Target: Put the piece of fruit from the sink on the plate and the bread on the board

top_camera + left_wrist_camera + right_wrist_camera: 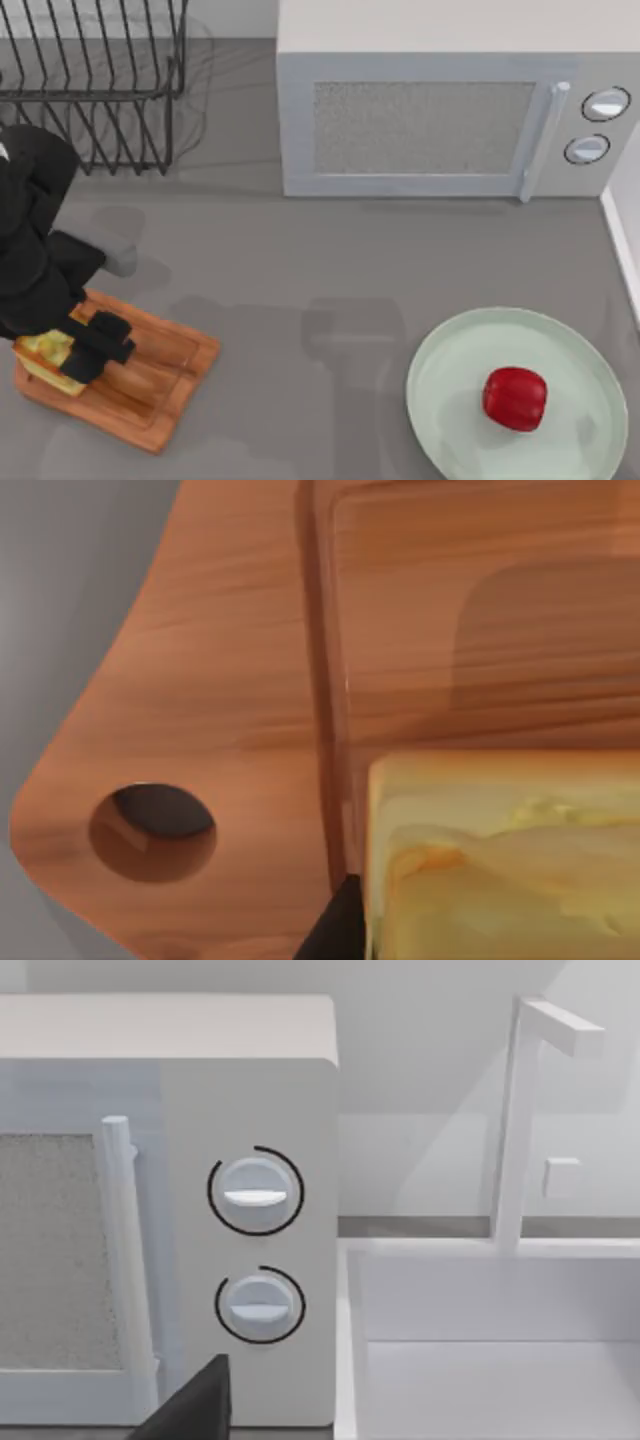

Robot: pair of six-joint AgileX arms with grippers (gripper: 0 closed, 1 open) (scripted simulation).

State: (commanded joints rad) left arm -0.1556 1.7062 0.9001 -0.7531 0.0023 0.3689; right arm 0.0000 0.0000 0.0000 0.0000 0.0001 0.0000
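Observation:
The bread (45, 358), a thick golden chunk with pale yellow sides, is at the left end of the reddish-brown board (165, 385) at the table's front left. My left gripper (92, 352) is shut on the bread from above. In the left wrist view the bread (500, 860) lies close over the board (230, 680), with one dark finger (335, 930) against its side. The red piece of fruit (515, 398) rests on the pale mint plate (450, 400) at the front right. My right gripper (190, 1410) shows as a dark edge below the microwave's knobs.
A white microwave (420, 120) stands along the back middle, with a black wire dish rack (90, 80) at the back left. The board has a round hanging hole (155, 830). A white faucet (515, 1120) rises behind the sink, to the right of the microwave.

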